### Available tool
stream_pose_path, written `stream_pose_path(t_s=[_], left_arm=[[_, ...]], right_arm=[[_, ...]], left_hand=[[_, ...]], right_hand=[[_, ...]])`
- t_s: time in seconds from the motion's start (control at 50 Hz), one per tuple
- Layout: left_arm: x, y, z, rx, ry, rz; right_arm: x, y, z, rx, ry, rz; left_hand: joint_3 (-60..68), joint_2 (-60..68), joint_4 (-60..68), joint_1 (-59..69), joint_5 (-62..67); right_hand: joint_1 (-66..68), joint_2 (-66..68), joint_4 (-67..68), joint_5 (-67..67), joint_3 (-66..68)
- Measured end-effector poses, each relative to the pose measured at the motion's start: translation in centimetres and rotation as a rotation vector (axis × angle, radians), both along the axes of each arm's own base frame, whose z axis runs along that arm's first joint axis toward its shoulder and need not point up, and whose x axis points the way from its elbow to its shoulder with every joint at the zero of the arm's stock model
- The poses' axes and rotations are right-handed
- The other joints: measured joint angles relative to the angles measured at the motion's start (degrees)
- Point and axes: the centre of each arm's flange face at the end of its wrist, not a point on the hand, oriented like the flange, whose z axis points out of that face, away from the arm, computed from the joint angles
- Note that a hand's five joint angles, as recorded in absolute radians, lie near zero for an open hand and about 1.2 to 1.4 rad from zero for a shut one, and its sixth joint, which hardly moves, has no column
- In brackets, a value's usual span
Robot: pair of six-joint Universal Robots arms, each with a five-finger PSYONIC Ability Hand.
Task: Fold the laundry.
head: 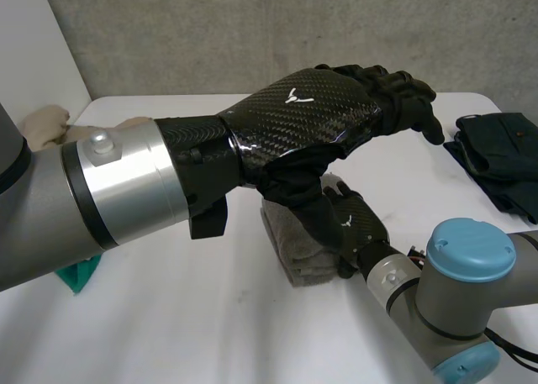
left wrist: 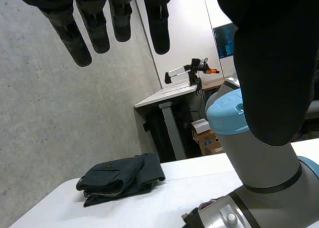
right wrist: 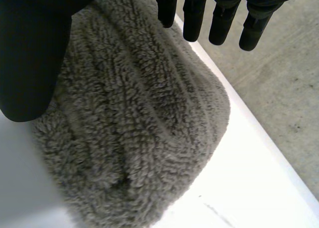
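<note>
Right wrist view: right hand (right wrist: 30, 53) open, fingers straight, over the folded grey towel (right wrist: 144, 138) mid-table, gripping nothing. Left hand (head: 311, 107) high above, fingers relaxed, empty. Seemingly finishing this fold; next, probably pressing flat, then shifting toward the dark folded garment (head: 500, 161) far right.

A grey fluffy towel (head: 294, 254) lies folded into a thick, compact bundle with a ribbed pile, near the middle of the white table (head: 185, 334). A dark blue-grey garment (head: 502, 161) lies folded near the right edge, well apart from it. A cream cloth (head: 40, 123) is bunched at the far left, and part of a green cloth (head: 80, 275) shows at the left edge.
</note>
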Motion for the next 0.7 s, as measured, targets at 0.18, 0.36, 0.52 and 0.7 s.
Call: stream_pose_path(t_s=[0.18, 0.36, 0.52, 0.7], left_arm=[[0.0, -0.2, -0.5, 0.01, -0.004, 0.007], [0.3, -0.7, -0.6, 0.013, -0.006, 0.034], [0.6, -1.4, -0.3, 0.006, 0.0, 0.062], [1.0, -1.7, 1.1, -0.031, 0.028, 0.091]], right_arm=[[0.4, -0.7, 0.0, -0.026, -0.012, -0.002], [1.0, -1.9, 0.8, -0.071, -0.049, -0.004], [1.3, -5.3, 4.1, -0.17, -0.172, -0.058], [-2.5, -14.0, 12.2, -0.338, -0.366, -0.225]], left_hand=[[0.0, 0.0, 0.0, 0.0, 0.0], [0.0, 0.0, 0.0, 0.0, 0.0], [0.0, 0.0, 0.0, 0.0, 0.0], [0.0, 0.0, 0.0, 0.0, 0.0]], right_hand=[[10.92, 8.69, 9.04, 7.4, 9.06], [45.83, 51.7, 52.29, 47.77, 51.11], [45.83, 51.74, 53.75, 48.14, 51.43], [45.83, 51.74, 53.87, 48.14, 51.41]])
